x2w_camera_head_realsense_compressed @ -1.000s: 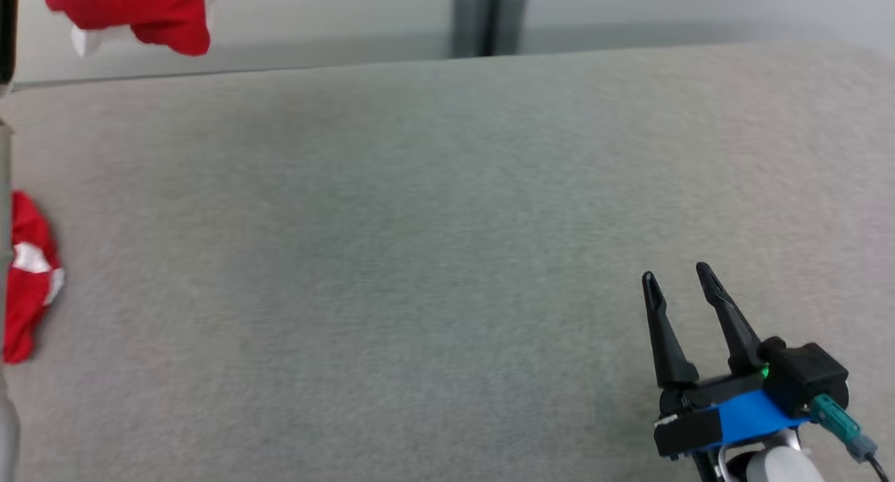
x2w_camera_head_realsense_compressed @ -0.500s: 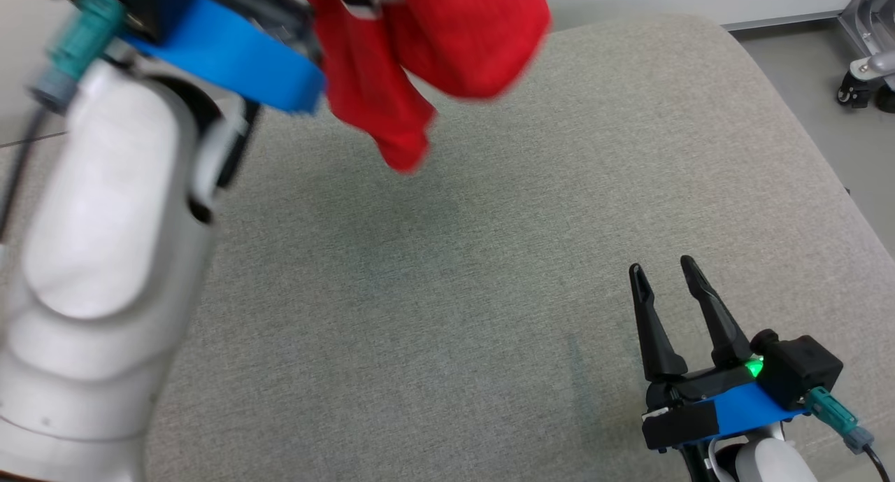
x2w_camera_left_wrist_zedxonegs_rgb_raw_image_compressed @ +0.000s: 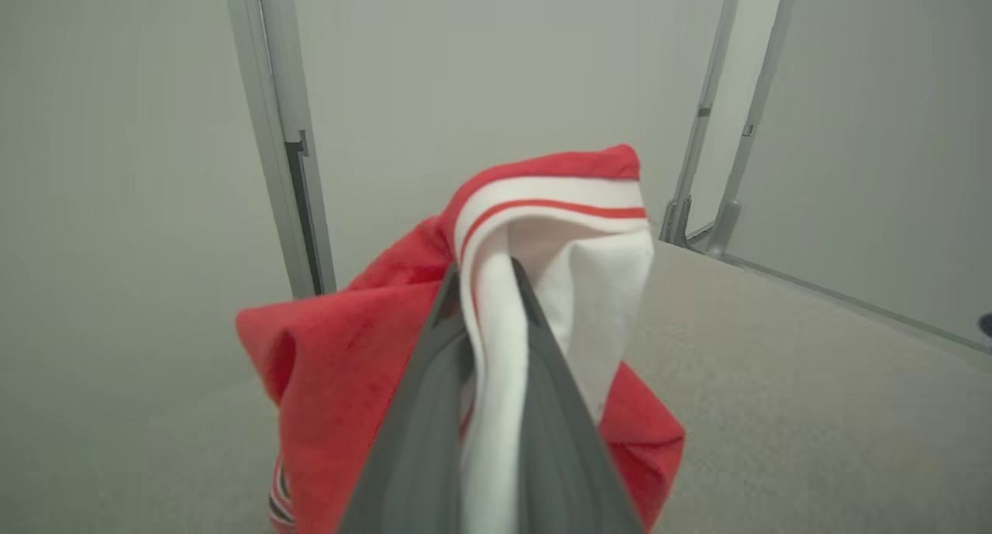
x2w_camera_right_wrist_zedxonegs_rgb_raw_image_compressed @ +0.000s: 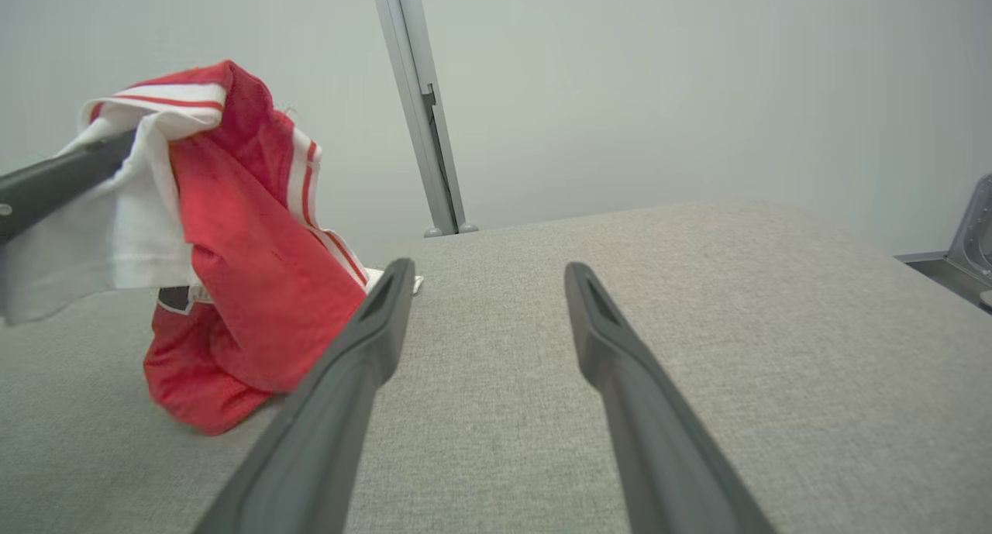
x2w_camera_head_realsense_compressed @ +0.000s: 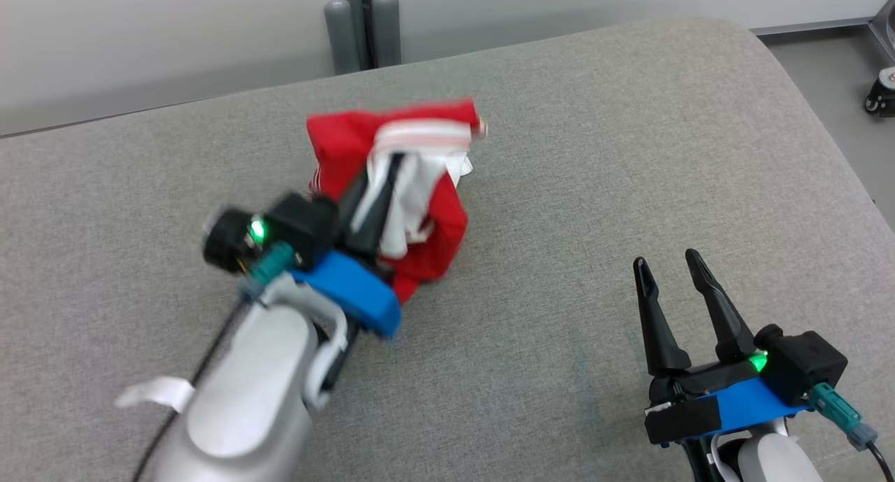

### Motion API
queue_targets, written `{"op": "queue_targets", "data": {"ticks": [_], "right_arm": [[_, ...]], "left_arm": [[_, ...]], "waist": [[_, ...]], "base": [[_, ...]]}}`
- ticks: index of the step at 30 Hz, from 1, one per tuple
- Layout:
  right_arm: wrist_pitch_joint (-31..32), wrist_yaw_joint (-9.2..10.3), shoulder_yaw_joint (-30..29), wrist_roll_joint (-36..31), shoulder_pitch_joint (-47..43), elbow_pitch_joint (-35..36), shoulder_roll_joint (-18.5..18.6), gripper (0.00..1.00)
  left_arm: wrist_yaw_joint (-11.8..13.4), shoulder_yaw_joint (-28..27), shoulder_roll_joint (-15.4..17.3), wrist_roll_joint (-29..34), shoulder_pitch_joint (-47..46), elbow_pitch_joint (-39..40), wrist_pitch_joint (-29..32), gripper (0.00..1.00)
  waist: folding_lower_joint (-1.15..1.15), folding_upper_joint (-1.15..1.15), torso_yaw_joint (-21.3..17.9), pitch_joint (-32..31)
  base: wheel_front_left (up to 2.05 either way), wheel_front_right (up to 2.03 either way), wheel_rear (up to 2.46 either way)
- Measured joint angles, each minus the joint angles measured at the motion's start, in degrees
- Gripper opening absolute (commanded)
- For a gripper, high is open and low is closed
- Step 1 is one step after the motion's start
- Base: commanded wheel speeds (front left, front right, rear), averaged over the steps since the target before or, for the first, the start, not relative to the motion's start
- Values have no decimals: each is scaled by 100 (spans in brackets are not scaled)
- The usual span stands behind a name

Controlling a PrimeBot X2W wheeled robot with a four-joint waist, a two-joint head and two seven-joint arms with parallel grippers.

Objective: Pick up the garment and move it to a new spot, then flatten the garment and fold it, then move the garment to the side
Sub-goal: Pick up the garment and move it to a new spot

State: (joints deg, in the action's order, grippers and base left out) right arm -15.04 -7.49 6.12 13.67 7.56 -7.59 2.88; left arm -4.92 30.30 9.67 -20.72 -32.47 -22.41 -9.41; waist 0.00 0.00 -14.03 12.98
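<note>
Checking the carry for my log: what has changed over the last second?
The left gripper, shut on the red and white fabric garment, carried it in and lowered it. Its bottom now touches the grey padded surface. The right gripper stayed open at the lower right.

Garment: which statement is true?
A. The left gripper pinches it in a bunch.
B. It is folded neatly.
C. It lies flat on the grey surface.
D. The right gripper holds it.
A: the left gripper is shut on the white part of the bunched garment; the right gripper stands open, apart from it.
</note>
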Motion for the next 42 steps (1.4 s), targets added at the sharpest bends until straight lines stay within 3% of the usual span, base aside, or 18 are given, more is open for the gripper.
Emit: {"op": "queue_targets", "data": {"ticks": [6,7,8,13,21,25,31,42], "right_arm": [[0,0,-19,-52,-26,-34,1,100],[0,0,-21,-59,-36,-42,1,100],[0,0,-19,-62,-50,-46,1,100],[0,0,-58,-97,-109,-87,0,100],[0,0,-125,-103,-300,-158,1,100],[-1,0,-190,-151,-370,-163,0,100],[-1,0,-348,-209,-488,-155,0,100],[-1,0,-735,-316,-609,-138,-1,100]], "left_arm": [[-91,419,-252,-105,608,-727,-88,0],[-105,469,-274,-104,644,-818,-137,63],[-116,516,-287,-101,648,-892,-159,100],[-129,589,-400,-100,639,-917,-374,100],[-4,385,-427,-149,692,-248,-536,100],[348,-271,-166,-213,1089,276,-558,100],[666,-1096,122,-40,1706,895,-564,100],[771,-1712,146,223,2344,1112,-565,100]], "waist": [[0,0,80,-89],[0,0,95,-111],[0,0,114,-132],[0,0,235,-298],[0,0,518,-650],[0,0,768,-835],[-1,0,1107,-976],[-1,0,1704,-1016]], "base": [[0,0,0],[0,0,0],[0,0,0],[0,0,0],[0,0,0],[0,0,0],[0,0,0],[0,0,0]]}}
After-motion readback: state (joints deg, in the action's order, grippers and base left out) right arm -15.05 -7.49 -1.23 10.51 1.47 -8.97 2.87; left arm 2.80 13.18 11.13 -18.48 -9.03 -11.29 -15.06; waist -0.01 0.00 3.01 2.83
